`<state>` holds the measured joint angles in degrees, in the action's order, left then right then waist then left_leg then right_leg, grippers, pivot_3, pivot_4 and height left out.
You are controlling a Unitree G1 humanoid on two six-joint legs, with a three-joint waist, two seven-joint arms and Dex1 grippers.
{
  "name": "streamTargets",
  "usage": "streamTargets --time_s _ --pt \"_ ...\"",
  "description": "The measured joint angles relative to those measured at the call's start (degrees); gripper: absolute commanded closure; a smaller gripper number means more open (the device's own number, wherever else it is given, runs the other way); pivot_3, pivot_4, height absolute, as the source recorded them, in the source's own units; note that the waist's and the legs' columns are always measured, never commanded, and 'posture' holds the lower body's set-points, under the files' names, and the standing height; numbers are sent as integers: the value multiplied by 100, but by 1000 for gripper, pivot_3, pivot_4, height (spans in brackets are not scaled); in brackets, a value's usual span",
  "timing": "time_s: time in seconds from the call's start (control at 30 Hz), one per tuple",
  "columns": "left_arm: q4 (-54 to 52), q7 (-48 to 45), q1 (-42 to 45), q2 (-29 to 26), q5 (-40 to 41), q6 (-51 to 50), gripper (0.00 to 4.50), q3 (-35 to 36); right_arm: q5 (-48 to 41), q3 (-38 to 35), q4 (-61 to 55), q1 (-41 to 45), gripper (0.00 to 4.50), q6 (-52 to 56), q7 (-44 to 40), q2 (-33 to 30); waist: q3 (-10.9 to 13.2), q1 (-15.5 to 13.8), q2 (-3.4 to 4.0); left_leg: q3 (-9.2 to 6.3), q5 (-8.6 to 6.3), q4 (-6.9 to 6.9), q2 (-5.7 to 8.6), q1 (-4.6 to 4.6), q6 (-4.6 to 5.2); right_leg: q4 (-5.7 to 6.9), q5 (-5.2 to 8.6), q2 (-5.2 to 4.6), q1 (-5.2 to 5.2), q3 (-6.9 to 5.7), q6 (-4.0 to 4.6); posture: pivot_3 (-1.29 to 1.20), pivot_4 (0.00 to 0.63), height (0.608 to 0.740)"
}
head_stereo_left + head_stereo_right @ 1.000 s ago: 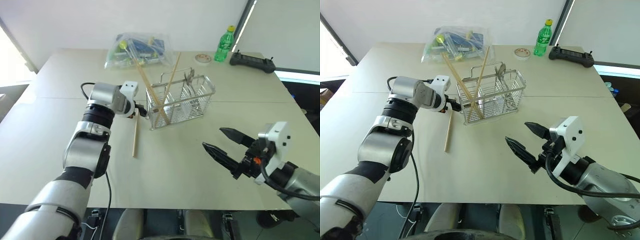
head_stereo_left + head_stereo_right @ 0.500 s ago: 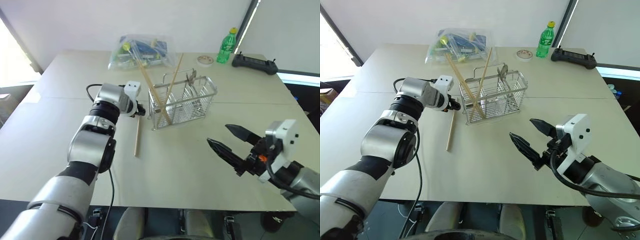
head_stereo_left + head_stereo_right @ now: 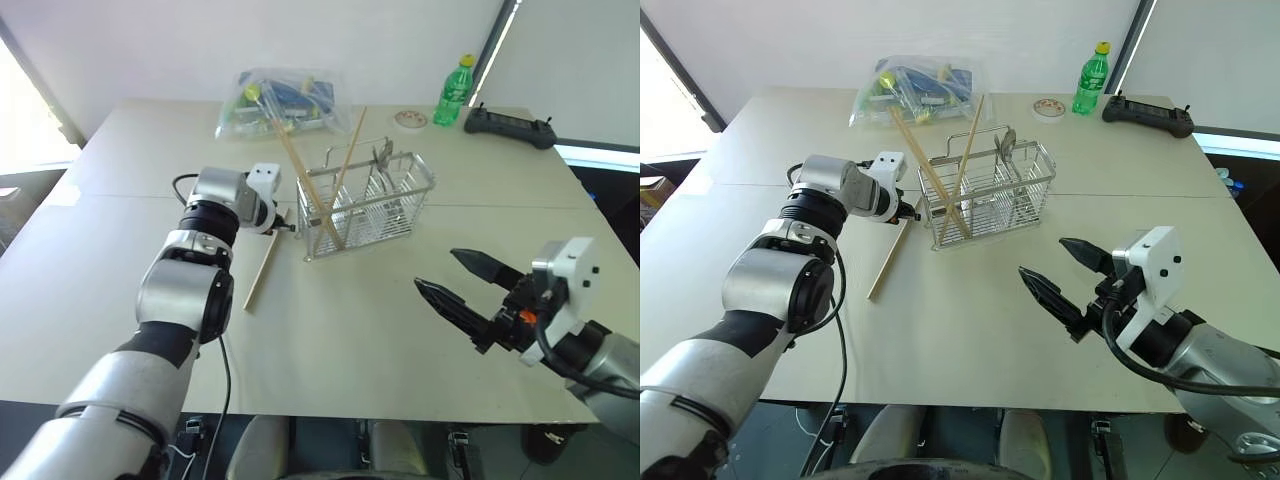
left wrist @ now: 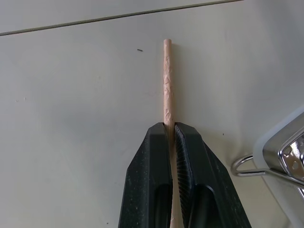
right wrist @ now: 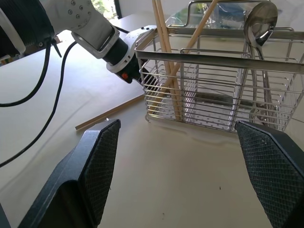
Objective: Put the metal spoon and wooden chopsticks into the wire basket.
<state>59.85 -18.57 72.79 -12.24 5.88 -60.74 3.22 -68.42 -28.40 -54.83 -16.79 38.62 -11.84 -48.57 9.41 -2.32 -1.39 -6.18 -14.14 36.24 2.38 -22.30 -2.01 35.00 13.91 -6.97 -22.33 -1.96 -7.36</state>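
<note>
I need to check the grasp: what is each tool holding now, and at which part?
The left tool is shut on one wooden chopstick near its end by the wire basket. The right tool is open and holds nothing.

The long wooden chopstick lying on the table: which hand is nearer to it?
Left. The left hand is closed on that light-tan wooden chopstick; the right hand hovers open, apart from it.

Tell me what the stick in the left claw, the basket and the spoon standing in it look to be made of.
Long thin light-tan stick: apparently unfinished wood, matte with a rough, flaky surface.
Rectangular silver wire basket: metal wire, polished or plated, going by its bright reflections.
Small shiny silver spoon: polished metal, probably steel, since its bowl gives mirror-like reflections.
</note>
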Motion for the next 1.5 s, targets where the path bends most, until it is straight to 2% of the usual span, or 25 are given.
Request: streamTargets --time_s 0.17,0.23,0.43,0.57,0.73,0.87,1.0,1.23,1.5 --pt "177 424 2 -242 279 136 4441 650 -35 -9 76 -2 526 18 -161 -169 5 28 -8 4 0 -3 -4 -3 0 2 0 3 -12 1 0 0 150 690" --pt "263 776 2 -544 459 458 4441 1105 -46 -22 117 -29 526 49 -252 -243 11 60 -18 4 0 -7 -11 -8 0 4 -3 12 -25 1 4 0 150 690" --pt "-49 1179 -38 -1184 628 2002 4441 1702 -162 -165 282 -64 526 107 -450 -414 12 -5 -21 3 2 -8 -10 -12 -5 2 -12 7 -23 3 19 0 150 690" --pt "-932 994 -119 -1363 1049 3354 4441 2252 -278 -184 351 -46 526 154 -487 -469 19 -8 -33 5 5 -8 -10 -18 -13 -5 -13 -9 -23 4 20 0 150 690" --pt "-2448 444 364 -1300 1890 3802 4441 2506 -427 -184 420 76 526 225 -480 -551 20 -5 -36 8 6 -8 -3 -19 -15 -24 -15 -16 -11 3 17 0 150 690" --pt "-3740 46 661 -996 2549 3446 4441 2287 -448 -184 465 158 526 234 -489 -581 16 -2 -29 7 6 -7 -2 -12 -15 -36 -17 -15 5 1 12 0 150 690" --pt "-4549 -204 439 -643 2970 2959 4441 1848 -445 -184 487 130 526 238 -519 -587 9 8 -16 8 6 -2 0 -7 -13 -34 -17 -5 8 2 14 0 150 690" --pt "-5236 -651 -575 -319 2959 2624 4441 848 -430 -224 465 -15 526 230 -510 -539 10 18 -15 7 7 -3 -12 -8 -11 -32 -24 18 0 4 37 0 150 690" --pt "-5580 -830 -1522 -77 2664 2666 4441 175 -380 -380 314 -224 526 206 -428 -392 10 -2 -14 7 7 -1 -10 -14 -10 -46 -17 16 4 8 54 0 150 690"
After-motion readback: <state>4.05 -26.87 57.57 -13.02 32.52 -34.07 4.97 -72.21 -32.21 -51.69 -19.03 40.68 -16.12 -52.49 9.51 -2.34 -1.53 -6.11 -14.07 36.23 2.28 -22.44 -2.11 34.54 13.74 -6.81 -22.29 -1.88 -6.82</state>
